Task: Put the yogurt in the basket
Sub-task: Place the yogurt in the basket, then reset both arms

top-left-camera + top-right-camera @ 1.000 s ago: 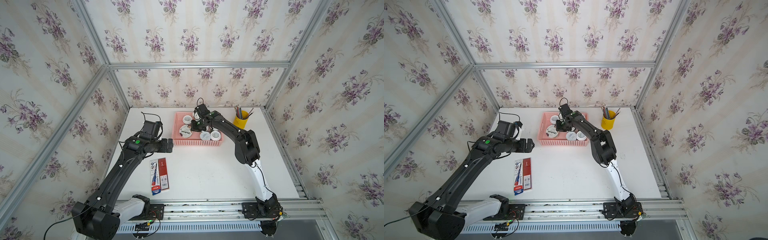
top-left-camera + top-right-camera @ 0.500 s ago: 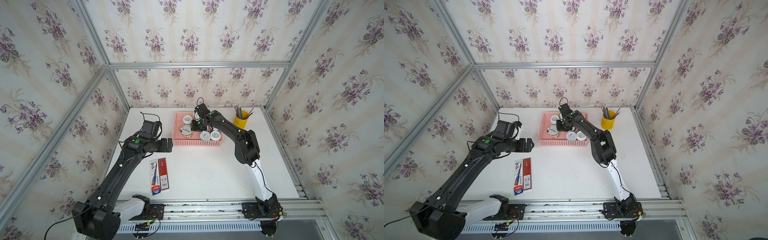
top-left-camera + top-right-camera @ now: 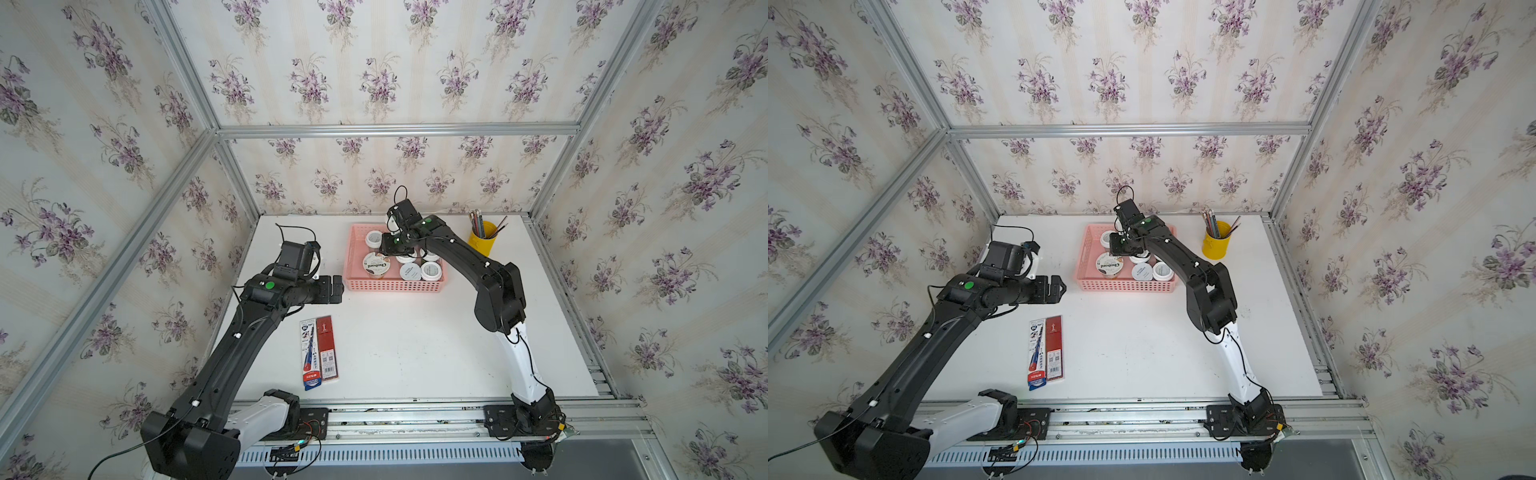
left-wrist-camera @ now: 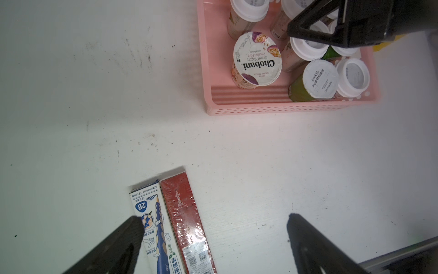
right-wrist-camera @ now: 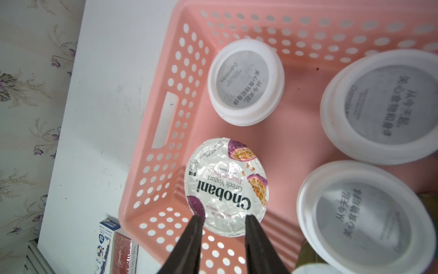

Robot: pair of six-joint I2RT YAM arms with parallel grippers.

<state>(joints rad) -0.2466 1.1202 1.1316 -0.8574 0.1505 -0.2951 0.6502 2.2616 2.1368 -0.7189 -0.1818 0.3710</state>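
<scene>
The "Chobani" cup (image 5: 226,187), labelled Greek Yogurt Passion Fruit, sits in the pink basket (image 3: 395,286) at centre frame in a top view, beneath the right end effector (image 5: 224,219), slightly parted and empty. The left end effector (image 4: 214,220) gapes wide, empty, near a "2B" pencil box (image 4: 151,213).

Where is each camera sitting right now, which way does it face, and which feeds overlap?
Both top views: high at the front, looking down and back over the whole table; both arms show whole.
Left wrist: on the left arm beside the basket, looking down at table, pencil boxes and basket; open left claw fingers show.
Right wrist: above the basket, looking down at the Chobani cup; right claw tips show.
Shared: both wrist views show the Chobani cup and basket.
</scene>
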